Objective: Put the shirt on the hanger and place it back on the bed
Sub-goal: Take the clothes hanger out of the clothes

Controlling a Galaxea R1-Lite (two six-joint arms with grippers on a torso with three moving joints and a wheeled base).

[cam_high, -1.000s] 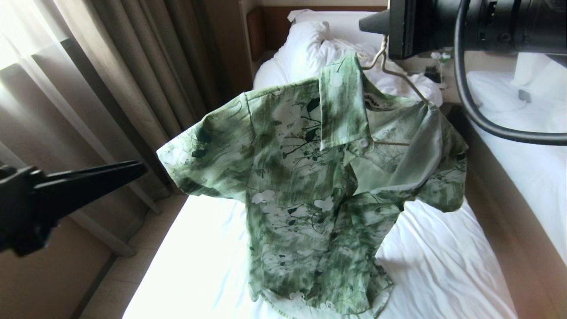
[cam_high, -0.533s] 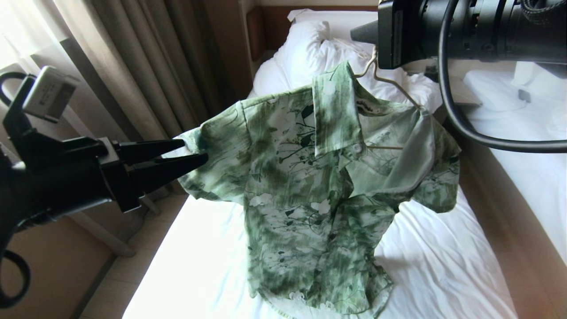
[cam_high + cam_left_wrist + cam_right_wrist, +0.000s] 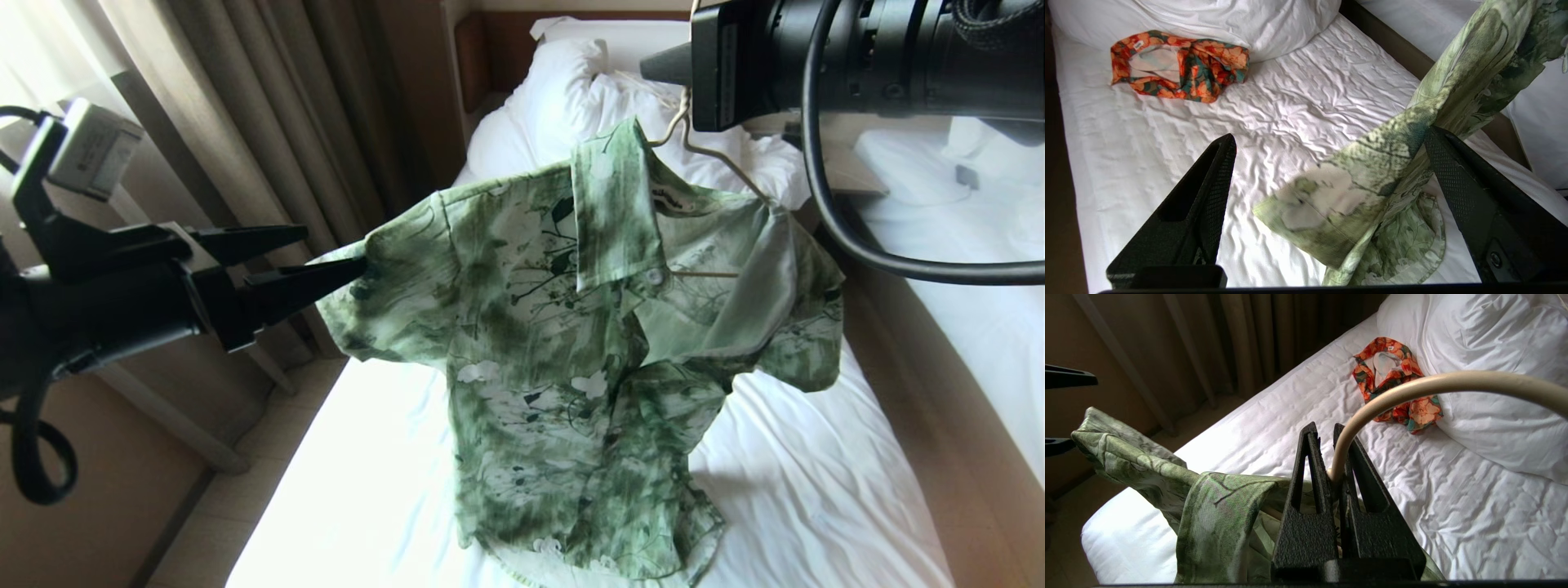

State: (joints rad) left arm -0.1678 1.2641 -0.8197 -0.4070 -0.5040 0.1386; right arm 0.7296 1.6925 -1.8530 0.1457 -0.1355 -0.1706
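shirt [image 3: 571, 359] on hanger [image 3: 718, 159], hung above bed [image 3: 816, 490] | right tool [image 3: 1331, 457] clamped on hanger | left tool [image 3: 331, 257] newly arrived, spread wide at sleeve | sleeve adjustment likely before lowering

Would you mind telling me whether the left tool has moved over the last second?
Yes. The left tool has swung in from the curtain side toward the bed, reaching the sleeve of the shirt.

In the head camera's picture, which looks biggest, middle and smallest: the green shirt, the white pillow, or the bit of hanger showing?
As they look in that view:
1. shirt, by far the largest.
2. pillow, though it lies farther off.
3. hanger, only thin wire showing.
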